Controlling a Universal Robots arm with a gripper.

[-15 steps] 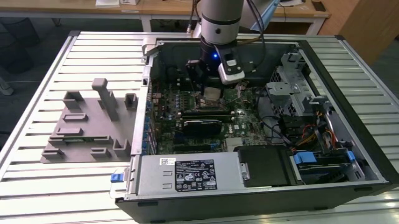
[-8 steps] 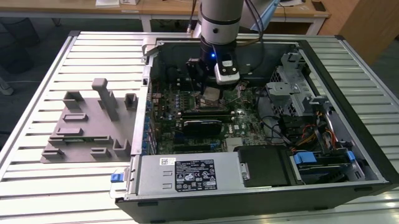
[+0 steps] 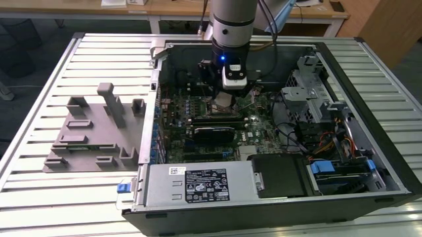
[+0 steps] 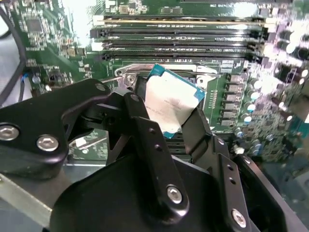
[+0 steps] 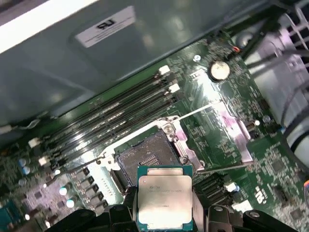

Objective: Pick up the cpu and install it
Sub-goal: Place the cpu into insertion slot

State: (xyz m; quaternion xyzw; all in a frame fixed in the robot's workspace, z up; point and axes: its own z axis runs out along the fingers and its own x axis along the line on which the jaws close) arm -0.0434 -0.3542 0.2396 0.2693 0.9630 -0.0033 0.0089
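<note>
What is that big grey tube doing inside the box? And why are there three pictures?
The tube is a robot arm reaching into an open computer case that lies on a slatted table. The exterior view comes from a camera off the arm and sees the whole scene. Both wrist views come from cameras riding on the arm, so they look closely at the green board. The arm's black gripper is shut on the cpu, a small silvery square chip. It holds the chip right by the empty socket; the chip is not in yet. On the table, at the exterior view's left, sits a grey plastic fixture.
</note>
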